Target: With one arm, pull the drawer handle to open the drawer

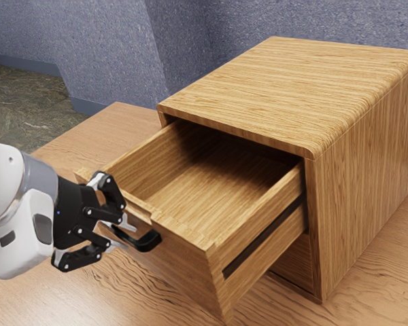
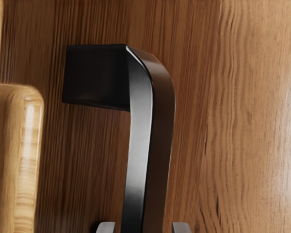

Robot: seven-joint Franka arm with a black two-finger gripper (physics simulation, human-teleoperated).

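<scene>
- The white arm (image 1: 13, 217) reaches in low over the surface (image 1: 374, 285), out in front of the cabinet (image 1: 313, 88).
- Its hand (image 1: 117, 231) has one finger above the black handle (image 1: 141, 240) and one below. The fingers are spread, and I see small gaps, so it does not seem to squeeze.
- The drawer (image 1: 258, 210) sticks far out of the cabinet. I think the job is almost done, or done.

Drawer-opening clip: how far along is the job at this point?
Done: the drawer stands well out of the cabinet, its bare inside showing. In hand: the gripper is at the black handle on the drawer front. Left: little, perhaps one more pull; the drawer's back end is hidden under the cabinet top, so whether it is fully out cannot be told.
</scene>
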